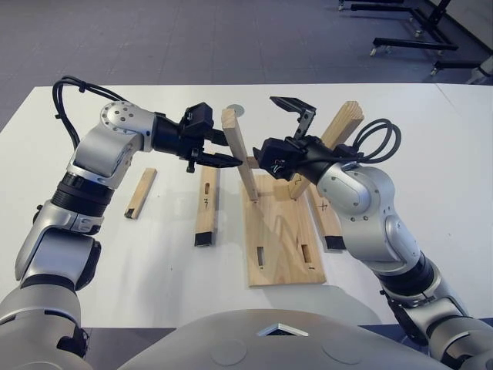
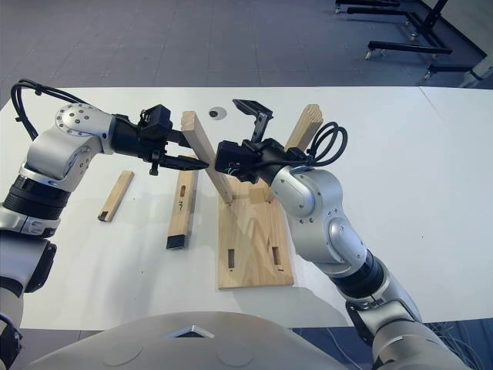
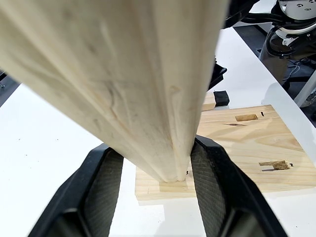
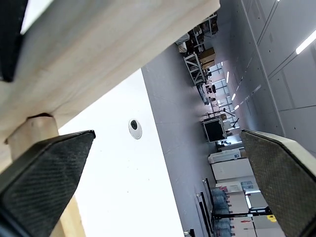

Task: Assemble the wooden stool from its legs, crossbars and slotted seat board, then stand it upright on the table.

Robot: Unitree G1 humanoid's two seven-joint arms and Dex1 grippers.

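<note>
Left wrist view: the leg (image 3: 123, 74) is sitting between the left gripper (image 1: 223, 158) pads (image 3: 212, 187). It looks clamped about mid-length, its foot resting at a slot in the seat board (image 1: 281, 247). The leg is leaning, not upright.

The right gripper (image 1: 263, 129) is hanging wide open just beside the same leg, gripping nothing.

Where things are:
- The seat board is lying flat mid-tabletop, nearer the front edge, with more slots showing open.
- A second leg (image 1: 344, 122) is standing tilted at the board's far right corner, behind the right arm.
- A loose leg (image 1: 206, 208) is lying flat just left of the board.
- A short crossbar (image 1: 141, 193) is lying further toward the left edge.
- Another bar (image 1: 330, 223) is lying along the board's right side, partly under the right arm.

Handling, my read: plain softwood, so light and stiff, and dry enough for the textured pads to bite. The square section is giving flat faces to clamp. Gripping low, near the slot, is likely giving better control when pushing the leg home, since a high grip levers it sideways. The board is loose on the tabletop, so it is probably sliding if pushed off-axis.

The tabletop (image 1: 154, 270) is white and smooth, with a round port (image 1: 235, 109) near the far edge. Beyond it there is grey floor, with black wheeled frames (image 1: 408, 38) at the far right.
</note>
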